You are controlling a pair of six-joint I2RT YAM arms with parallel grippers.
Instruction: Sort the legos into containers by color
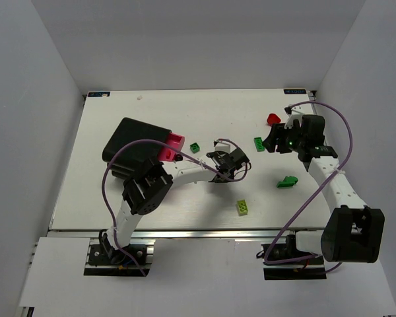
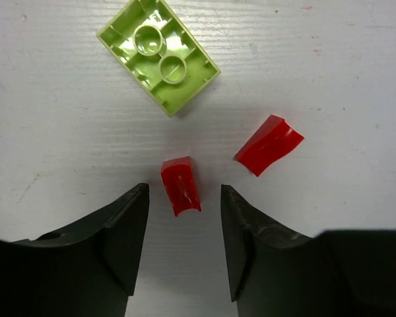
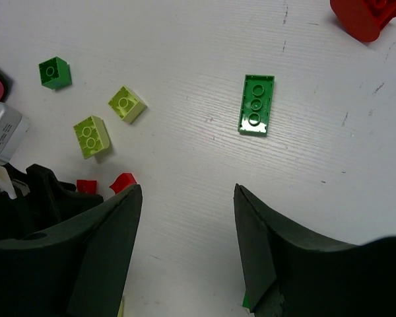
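Note:
In the left wrist view a small red lego (image 2: 181, 185) lies on the table between the tips of my open left gripper (image 2: 183, 189); neither finger touches it. A second red lego (image 2: 268, 145) and an upturned lime lego (image 2: 160, 56) lie just beyond. My right gripper (image 3: 187, 191) is open over bare table, short of a flat green lego (image 3: 256, 104). The black cabinet (image 1: 135, 148) with one pink drawer (image 1: 175, 142) pulled out stands at the left. From above, the left gripper (image 1: 239, 170) is mid-table and the right gripper (image 1: 272, 142) is further right.
More legos lie loose: a dark green one (image 1: 195, 147) near the drawer, a green one (image 1: 287, 181), a lime one (image 1: 243, 208) towards the front, a red one (image 1: 272, 119) at the back. The right wrist view shows two lime legos (image 3: 91, 137) beside the left arm.

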